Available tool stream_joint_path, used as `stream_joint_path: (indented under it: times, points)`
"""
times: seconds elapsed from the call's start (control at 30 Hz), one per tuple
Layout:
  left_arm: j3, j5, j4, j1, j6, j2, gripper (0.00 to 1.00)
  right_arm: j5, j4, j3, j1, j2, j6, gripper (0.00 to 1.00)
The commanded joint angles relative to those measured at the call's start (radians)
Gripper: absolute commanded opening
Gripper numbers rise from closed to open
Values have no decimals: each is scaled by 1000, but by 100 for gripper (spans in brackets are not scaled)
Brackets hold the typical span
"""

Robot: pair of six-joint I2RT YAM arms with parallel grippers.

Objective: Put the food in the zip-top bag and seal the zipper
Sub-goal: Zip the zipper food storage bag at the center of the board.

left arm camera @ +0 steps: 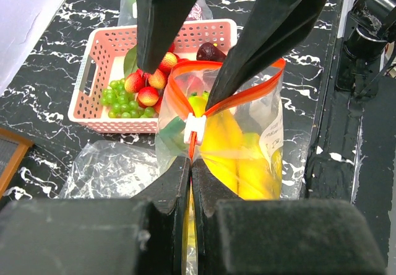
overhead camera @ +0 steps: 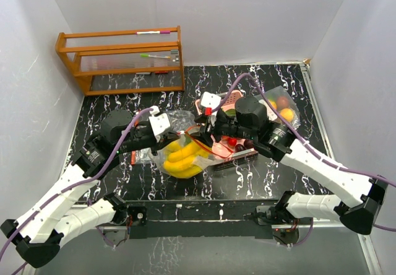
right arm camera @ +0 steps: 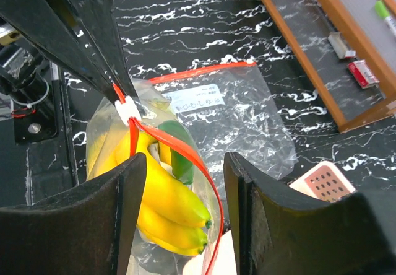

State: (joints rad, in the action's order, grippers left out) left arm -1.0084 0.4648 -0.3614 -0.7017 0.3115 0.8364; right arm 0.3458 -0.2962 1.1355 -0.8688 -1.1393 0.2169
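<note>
You are in the sealing step, by the look of it. The bag (left arm camera: 247, 157) stands open at the centre of the left-wrist view with the bananas (right arm camera: 167, 194) and a green piece (right arm camera: 179, 148) inside. The berries (left arm camera: 148, 95), grapes (left arm camera: 120, 101) and a plum (left arm camera: 210, 52) lie in the pink tray (left arm camera: 86, 95) just behind it, toward the upper left of that frame, not yet bagged. Your left fingers (left arm camera: 170, 188) are clenched on the bag's red zipper (right arm camera: 185, 157) right beside the white slider (left arm camera: 195, 126), holding that end of the mouth up. Your right fingers (right arm camera: 124, 207) are spread apart and empty, one on each side of the near zipper lip, and I see them touching nothing. In the top view the bag hangs mid-frame above the worktop (overhead camera: 260, 176), with the tray to its right under the right arm. A second, flat bag (right arm camera: 247, 120) lies beyond. The next move, I judge, calls for bringing the right fingers to the zipper by the slider. Then pinch the zipper and work it shut. Hold the left grip firm so the bag does not fall. Sealing comes now, with the tray still full.
</note>
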Motion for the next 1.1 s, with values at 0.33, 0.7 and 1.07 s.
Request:
stream_joint_path:
  times: [0.33, 0.7, 1.07]
  points:
    - [-67, 65, 45, 1, 10, 9, 0, 76, -135, 124, -2, 54, 158, 67]
    - [-61, 94, 30, 1, 28, 10, 0, 248, -284, 347, -1, -85, 229, 59]
    - [-56, 95, 33, 1, 35, 11, 0, 313, -303, 347, 0, -122, 242, 51]
